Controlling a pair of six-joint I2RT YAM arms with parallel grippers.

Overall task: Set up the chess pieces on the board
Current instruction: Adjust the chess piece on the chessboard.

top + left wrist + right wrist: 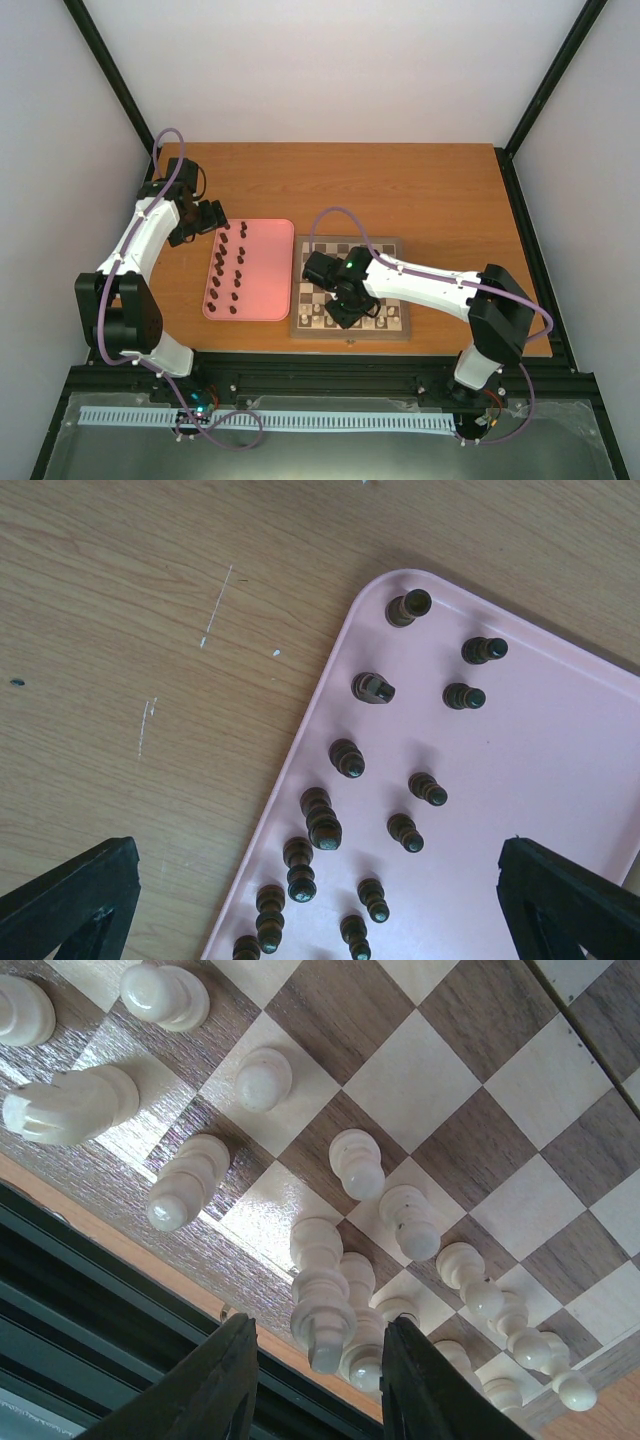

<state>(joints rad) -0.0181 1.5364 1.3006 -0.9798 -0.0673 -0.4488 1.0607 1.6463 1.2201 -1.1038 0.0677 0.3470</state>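
The board (pixel 350 336) lies right of centre, and its checks fill the right wrist view (pixel 415 1080). Several cream-white chess pieces (pixel 185 1182) stand along its near rows. My right gripper (pixel 343 310) hangs over the board's near left part. In its own view the gripper (pixel 318 1385) is open. Its fingers (pixel 215 1390) stand on either side of a tall white piece (pixel 322 1310), with gaps on both sides. My left gripper (pixel 213 218) hovers open and empty at the pink tray's far left corner (pixel 320 925). Several dark brown pieces (pixel 323 820) stand below it on the tray.
The pink tray (pixel 268 270) lies just left of the board, and in the left wrist view (pixel 560 780) its rim runs diagonally. Bare wooden table (pixel 400 190) lies beyond both. A black frame rail (pixel 90 1300) runs along the near edge.
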